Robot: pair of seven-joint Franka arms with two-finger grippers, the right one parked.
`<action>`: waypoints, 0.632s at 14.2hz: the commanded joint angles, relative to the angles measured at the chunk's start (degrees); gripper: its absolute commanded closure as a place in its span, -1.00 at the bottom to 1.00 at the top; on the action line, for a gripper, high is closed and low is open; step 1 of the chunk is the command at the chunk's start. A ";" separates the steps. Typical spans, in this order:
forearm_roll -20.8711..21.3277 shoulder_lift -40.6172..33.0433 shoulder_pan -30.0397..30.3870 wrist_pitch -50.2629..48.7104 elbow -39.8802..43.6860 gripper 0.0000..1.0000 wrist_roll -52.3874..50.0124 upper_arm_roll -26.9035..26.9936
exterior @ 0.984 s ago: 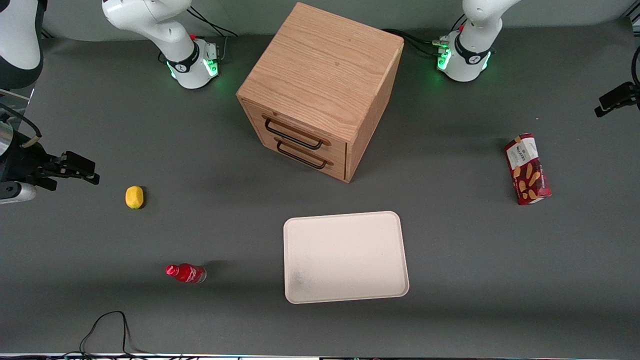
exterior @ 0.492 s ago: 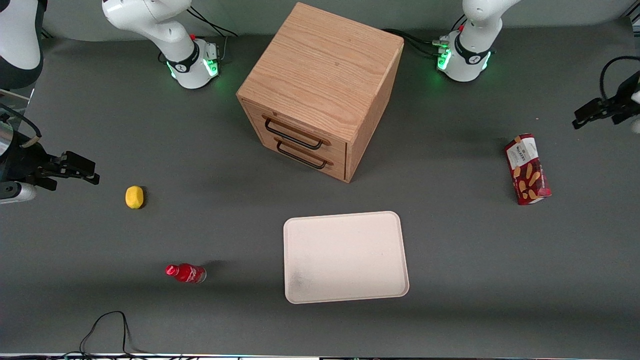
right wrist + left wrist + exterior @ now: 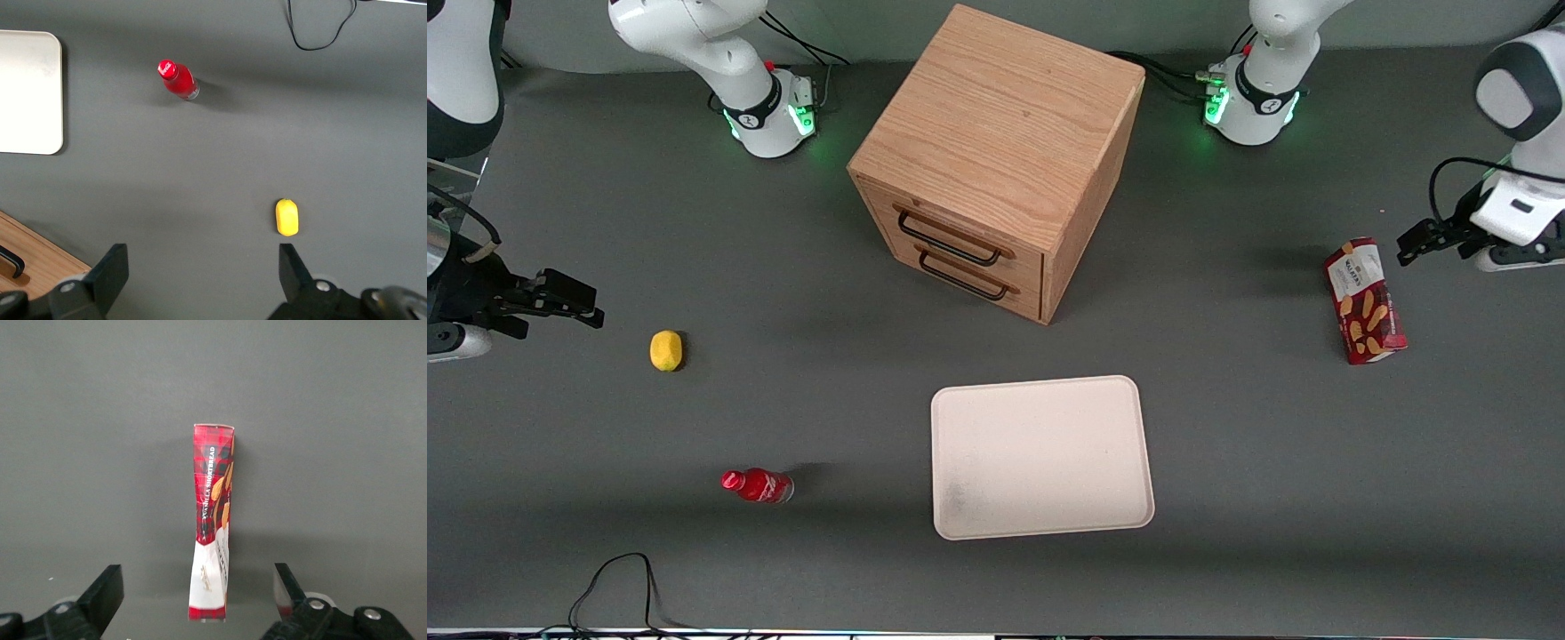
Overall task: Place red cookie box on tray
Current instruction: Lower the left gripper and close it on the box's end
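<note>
The tool [image 3: 1414, 244] hangs above the counter [image 3: 1227, 444] near the working arm's end, just beside the label end of the red cookie box [image 3: 1364, 301] and apart from it. In the left wrist view the tool [image 3: 198, 597] has its fingers [image 3: 107, 593] spread wide, one on each side of the box's label end, with bare counter showing between each finger and the carton; nothing is pinched.

The red cookie box [image 3: 212, 523] lies flat on the counter, its long axis running roughly toward the front edge, white label panel at the end farther from the front camera and the biscuit pictures at the nearer end.

The tray [image 3: 1042, 458] sits near the middle of the counter, closer to the front edge, well apart from the box and carrying nothing.

A wooden drawer cabinet [image 3: 996, 160] stands farther from the front camera than the tray, with two dark handles on its front.

Toward the parked arm's end lie a yellow lemon [image 3: 665, 350] and a small red bottle [image 3: 757, 485], the bottle nearer the front edge.
</note>
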 commanded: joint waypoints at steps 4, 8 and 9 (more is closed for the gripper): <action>-0.85 5.62 -0.53 11.61 -5.96 -1.00 1.12 0.33; -0.85 11.07 -0.18 18.39 -7.64 -1.00 1.12 0.33; -0.85 12.47 -0.17 19.80 -7.73 -1.00 1.12 0.33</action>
